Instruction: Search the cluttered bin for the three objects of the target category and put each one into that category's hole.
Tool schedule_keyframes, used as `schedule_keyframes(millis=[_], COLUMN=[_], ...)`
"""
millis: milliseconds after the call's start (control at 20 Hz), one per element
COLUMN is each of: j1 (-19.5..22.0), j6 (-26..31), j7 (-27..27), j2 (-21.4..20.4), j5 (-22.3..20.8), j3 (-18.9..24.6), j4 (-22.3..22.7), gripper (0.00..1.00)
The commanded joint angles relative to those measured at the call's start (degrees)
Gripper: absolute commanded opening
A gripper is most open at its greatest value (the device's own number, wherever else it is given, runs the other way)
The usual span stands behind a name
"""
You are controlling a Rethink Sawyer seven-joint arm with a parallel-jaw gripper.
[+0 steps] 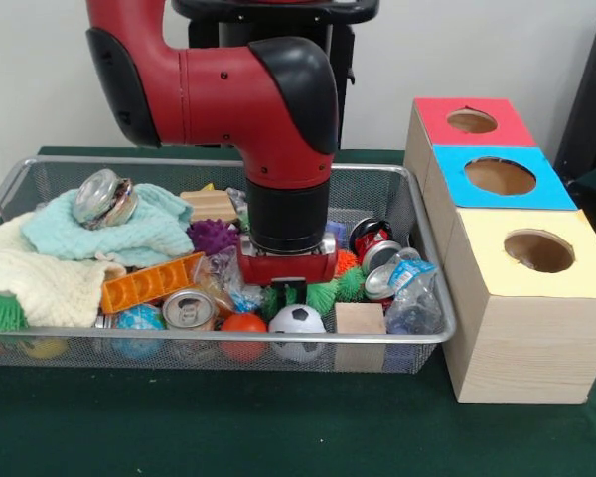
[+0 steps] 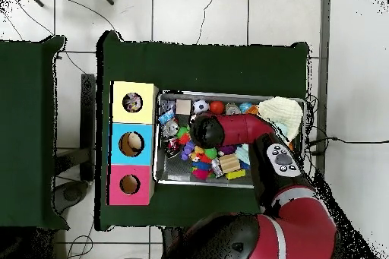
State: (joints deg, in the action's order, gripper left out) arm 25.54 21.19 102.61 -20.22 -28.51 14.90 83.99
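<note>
The silver wire-mesh bin (image 1: 228, 339) is full of clutter; it also shows in the overhead view (image 2: 228, 94). My gripper (image 1: 288, 294) is lowered into the bin's middle, right behind a soccer ball (image 1: 297, 320) and among green spiky balls (image 1: 324, 295). Its tips are buried in the clutter, so whether it holds anything is hidden. In the overhead view the wrist (image 2: 203, 131) covers it. The hole (image 1: 538, 250) in the pale yellow box top is to the right of the bin. In the overhead view, the hole (image 2: 133, 102) shows a small object inside.
The blue-topped box (image 1: 500, 176) and the red-topped box (image 1: 472, 121) stand behind the yellow one. The bin also holds an orange ball (image 1: 243, 324), a wooden block (image 1: 360, 319), cans (image 1: 189, 310), a purple spiky ball (image 1: 212, 236), a mint cloth (image 1: 139, 234) and a cream cloth (image 1: 30, 273).
</note>
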Motion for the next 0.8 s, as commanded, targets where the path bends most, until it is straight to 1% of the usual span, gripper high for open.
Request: schedule_keyframes(millis=[50,300,400,500,650,800], j1=[-0.54,1.14,2.32,2.78,2.08,1.37], j6=[-0.10,3.27,4.64,5.69,6.14,6.30], j7=[-1.07,-0.54,-0.19,0.09,1.03,1.65], j2=[-4.70,-13.32,-16.78,-20.16,-23.28,-24.30], j5=[-1.92,1.55,3.46,4.92,6.18,7.34], j3=[3.90,6.49,8.20,9.29,9.23,9.08], j4=[6.74,15.23,18.79,21.40,23.43,24.23], gripper=[0.00,0.00,0.00,0.00,0.00,0.00])
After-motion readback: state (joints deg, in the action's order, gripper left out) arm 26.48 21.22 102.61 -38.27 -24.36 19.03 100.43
